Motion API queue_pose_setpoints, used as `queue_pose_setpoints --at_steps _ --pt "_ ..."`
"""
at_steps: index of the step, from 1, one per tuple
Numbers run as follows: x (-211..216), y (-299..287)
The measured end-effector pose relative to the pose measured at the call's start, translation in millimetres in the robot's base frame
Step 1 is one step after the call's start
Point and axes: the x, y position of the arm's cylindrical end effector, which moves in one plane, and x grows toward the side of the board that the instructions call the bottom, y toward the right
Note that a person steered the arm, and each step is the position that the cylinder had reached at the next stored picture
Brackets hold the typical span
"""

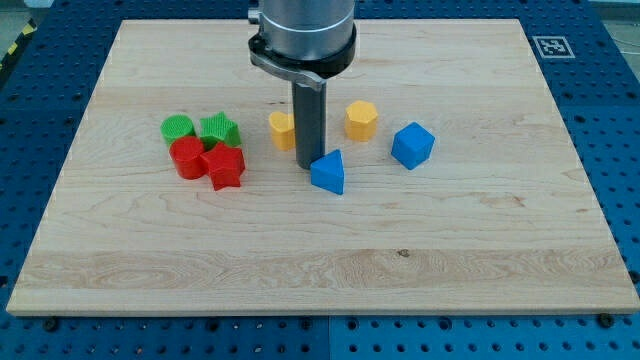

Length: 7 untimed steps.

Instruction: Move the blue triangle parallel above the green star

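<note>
The blue triangle lies near the middle of the wooden board. The green star sits at the view's left, touching a green round block, a red round block and a red star. My tip is down on the board, right against the blue triangle's upper left side. The rod stands between the triangle and a yellow block.
A yellow hexagon lies above and right of the triangle. A blue cube-like block lies to the triangle's right. The arm's grey body hangs over the board's top middle. A marker tag sits off the top right corner.
</note>
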Motion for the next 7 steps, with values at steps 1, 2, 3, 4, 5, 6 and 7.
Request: queue_pose_setpoints --at_steps 1,2,3,4,5,6,7 --pt "7.1 -2.7" --pt "27.5 -8.8" --pt "57.7 -6.6" --pt "64.1 34.5" --pt "56.4 44.0" --pt "51.3 13.5" --pt "51.3 3.5"
